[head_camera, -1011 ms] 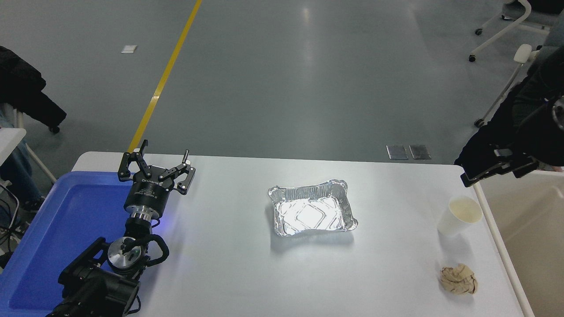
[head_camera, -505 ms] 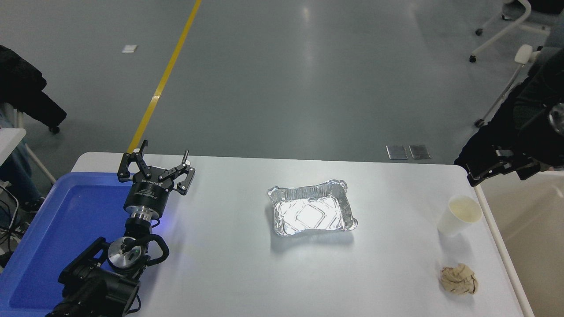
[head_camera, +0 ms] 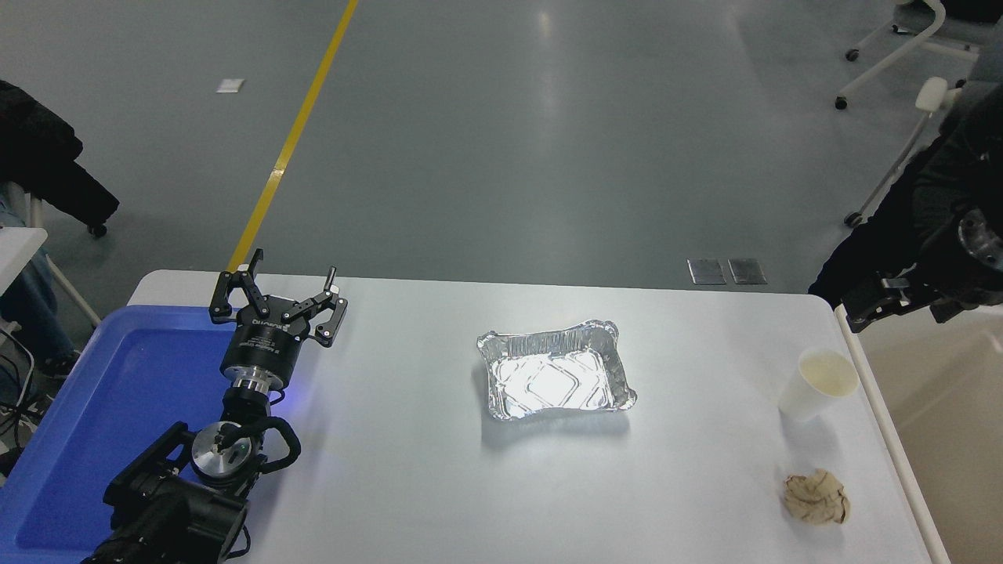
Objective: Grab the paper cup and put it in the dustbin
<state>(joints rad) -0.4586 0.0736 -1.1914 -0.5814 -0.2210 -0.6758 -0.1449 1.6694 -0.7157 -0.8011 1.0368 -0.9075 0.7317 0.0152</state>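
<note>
Near table's right edge, paper cup [head_camera: 816, 385] upright, mouth up; right end effector [head_camera: 881, 301] state unclear.

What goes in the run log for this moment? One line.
cup: upright, table's right edge, untouched | bin: right of table | right claw: above bin rim, empty | left claw: parked, open

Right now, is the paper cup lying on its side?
No, the paper cup stands upright, open rim up, on the table near its right edge, beside the dustbin.
</note>
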